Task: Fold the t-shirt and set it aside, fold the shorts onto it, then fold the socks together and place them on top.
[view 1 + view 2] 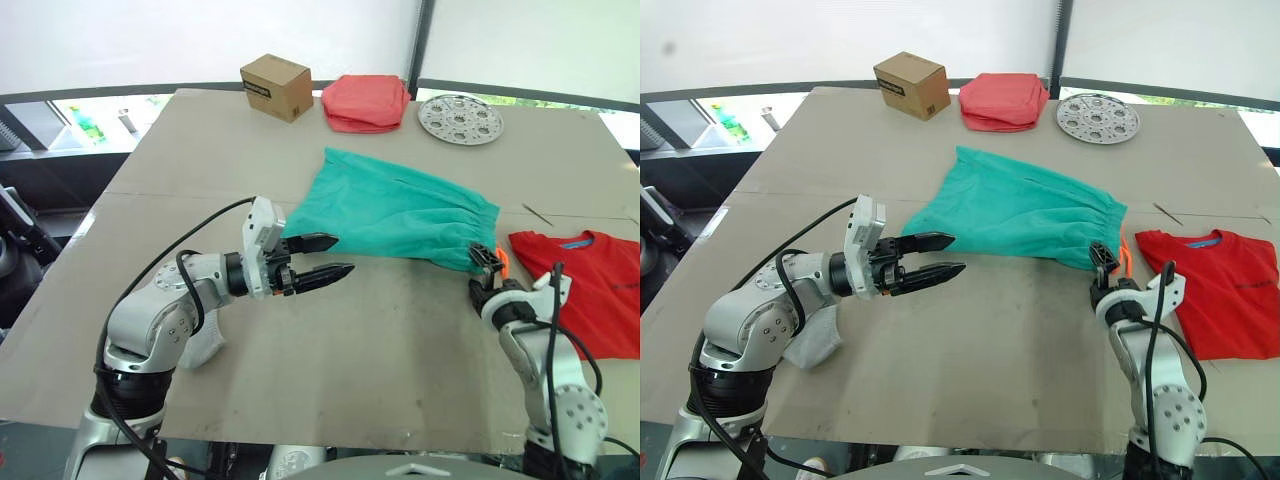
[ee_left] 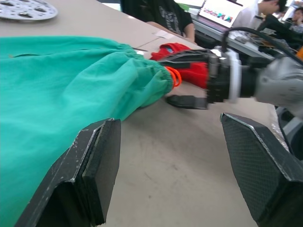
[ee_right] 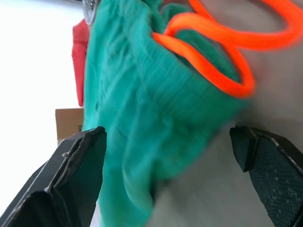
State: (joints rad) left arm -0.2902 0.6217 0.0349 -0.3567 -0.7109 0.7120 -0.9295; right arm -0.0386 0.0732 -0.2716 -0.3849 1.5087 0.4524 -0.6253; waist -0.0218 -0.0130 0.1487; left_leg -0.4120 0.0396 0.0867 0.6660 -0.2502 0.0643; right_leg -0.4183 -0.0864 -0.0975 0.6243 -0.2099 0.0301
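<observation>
- The shorts (image 1: pixel 395 207) lie spread flat in the middle of the tabletop (image 1: pixel 350 340): teal-green thin fabric, gathered into small pleats along the elastic waist, which is the edge facing my right arm.
- A neon orange drawstring (image 3: pixel 222 56) loops out of that waist end; in the right wrist view it curls in two loops over the bunched green fabric.
- My right gripper (image 1: pixel 486 272) sits at the waist corner of the shorts, right by the drawstring, with its jaws spread wide on either side of the gathered fabric and not closed on it.
- My left gripper (image 1: pixel 318 256) is at the opposite, leg-hem corner of the shorts, jaws parted, one finger over the fabric edge and one over bare tabletop; nothing is held.
- The t-shirt (image 1: pixel 590 290) lies flat, bright red with a blue label at the neck, just beyond the waist end of the shorts, on my right side.
- A light grey sock (image 1: pixel 812 342) lies on the near side of the shorts, partly hidden under my left arm.
- On the far side of the shorts stand a small cardboard box (image 1: pixel 275 87), a folded coral-pink cloth stack (image 1: pixel 366 102) and a round perforated metal disc (image 1: pixel 460 118), in a row along the far edge.
</observation>
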